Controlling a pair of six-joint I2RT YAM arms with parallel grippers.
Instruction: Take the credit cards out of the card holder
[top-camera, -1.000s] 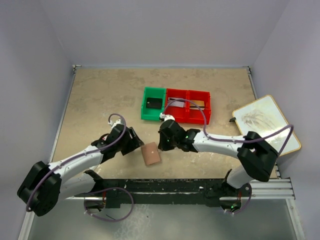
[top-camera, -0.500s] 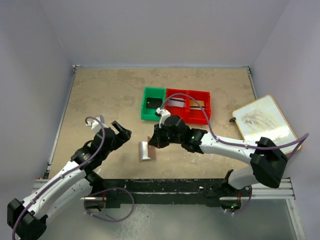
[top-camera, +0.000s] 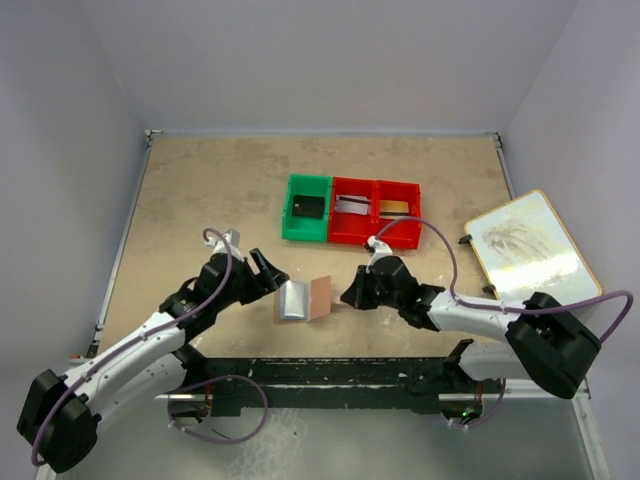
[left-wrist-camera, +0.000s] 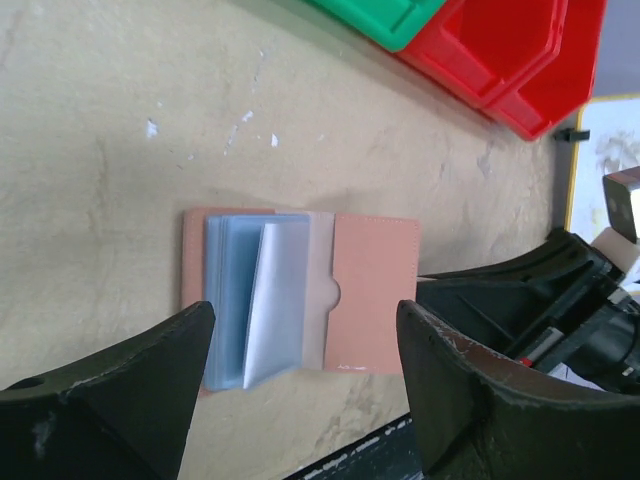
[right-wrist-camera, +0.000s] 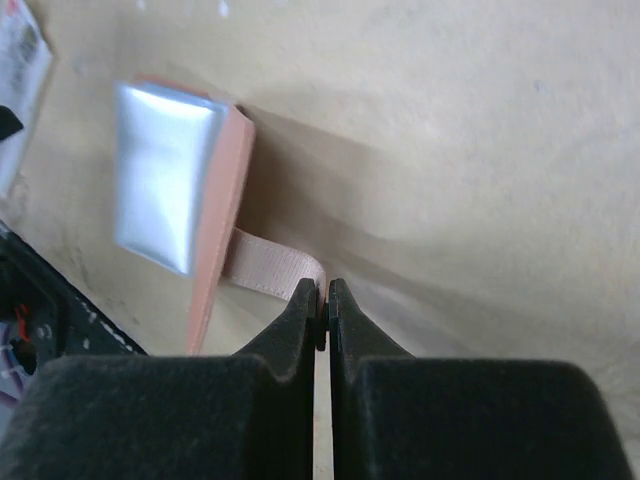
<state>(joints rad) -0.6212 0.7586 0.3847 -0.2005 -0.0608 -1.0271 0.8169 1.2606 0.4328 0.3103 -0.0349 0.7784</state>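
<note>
The card holder (top-camera: 318, 296) lies open on the table, reddish-brown outside with blue-grey clear sleeves (left-wrist-camera: 250, 300) fanned up from its left half. My right gripper (right-wrist-camera: 322, 292) is shut on the holder's pale strap (right-wrist-camera: 270, 266), low at the holder's right edge, as the top view (top-camera: 352, 296) shows too. My left gripper (top-camera: 274, 278) hovers open just left of the holder, and in its wrist view the holder (left-wrist-camera: 375, 290) sits between and beyond its spread fingers (left-wrist-camera: 160, 380). I cannot make out credit cards inside the sleeves.
A green bin (top-camera: 290, 228) and two joined red bins (top-camera: 400, 238) stand behind the holder, each with a card-like item inside. A white board with a yellow rim (top-camera: 530, 245) lies at the right. A black rail (top-camera: 330, 375) runs along the near edge.
The right gripper drew the strap rightward and the holder swung open, showing its sleeves. The left gripper rose, pulled back left, then returned close to the holder with open jaws.
</note>
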